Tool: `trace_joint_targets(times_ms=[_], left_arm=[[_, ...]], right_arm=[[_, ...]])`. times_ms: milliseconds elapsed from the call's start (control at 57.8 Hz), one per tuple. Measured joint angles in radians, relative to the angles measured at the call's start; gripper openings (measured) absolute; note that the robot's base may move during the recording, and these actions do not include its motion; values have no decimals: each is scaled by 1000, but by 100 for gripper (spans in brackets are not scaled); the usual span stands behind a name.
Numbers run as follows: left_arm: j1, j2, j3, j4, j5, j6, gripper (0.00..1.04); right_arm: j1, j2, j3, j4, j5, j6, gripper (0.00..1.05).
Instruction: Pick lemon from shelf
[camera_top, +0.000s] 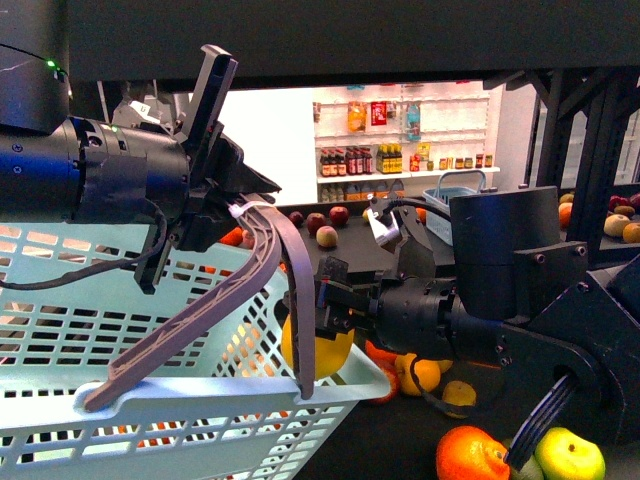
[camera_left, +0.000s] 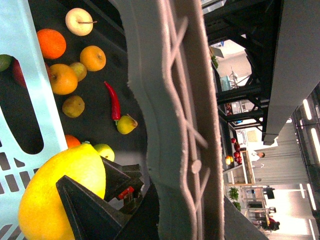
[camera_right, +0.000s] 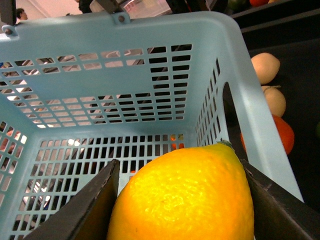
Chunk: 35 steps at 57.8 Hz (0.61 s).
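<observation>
- Lemon (camera_top: 325, 355): clamped in the right gripper (camera_top: 320, 305), up off the shelf (camera_top: 395, 435) deck and right at the near corner of the basket (camera_top: 100, 330) rim. Can't tell from the front view if it's fully past the rim line.
- Right gripper: narrowed onto the lemon. The right wrist view shows black fingers (camera_right: 82, 212) pressed on both flanks w/ the fruit filling the gap.
- Why held so: the grip is across the lemon's short width, so the pads sit on the fattest part and it's less likely to squirt out. Prob. the reason for the side-on clamp.
- Left gripper (camera_top: 225, 175): the handle (camera_top: 200, 300) runs up to it and stands raised, so the basket looks carried on that arm. The jaws are closed on the handle.
- Why basket there: prob. brought close beside the shelf so the right arm has only a short reach to drop off. Its mouth is open to the lemon in the right wrist view.
- Long axis: lies roughly along the gripper's reach, not across it.
- Pointing: the small nub end faces away from the wrist, toward the basket wall. The blunt end is back near the palm and out of sight.
- Rest of the shelf: an orange (camera_top: 470, 455) and a red chili (camera_left: 114, 100) lie loose on the deck w/ other fruit, well apart from the held lemon.
- Stage, my guess: the pick is done and the drop into the basket is not yet made.
</observation>
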Motion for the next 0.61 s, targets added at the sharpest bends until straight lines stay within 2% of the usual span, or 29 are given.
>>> trace_joint_targets(times_ms=[104,173,346,554,606], left_arm=[[0,0,0,0,2,0,8],[0,0,0,0,5,0,8],[0,3,0,0,-5,3,8],[0,5,0,0,0,2,8],[0,5,0,0,0,2,8]], right_arm=[[1,1,-6,7,-7,0,91],[0,1,-6,13,-8,2,99],[-14,1,-5,28,-1,21,97],[-93,25,68,-13,238,-49,97],[-107,39,78,-19,265,-56,97]])
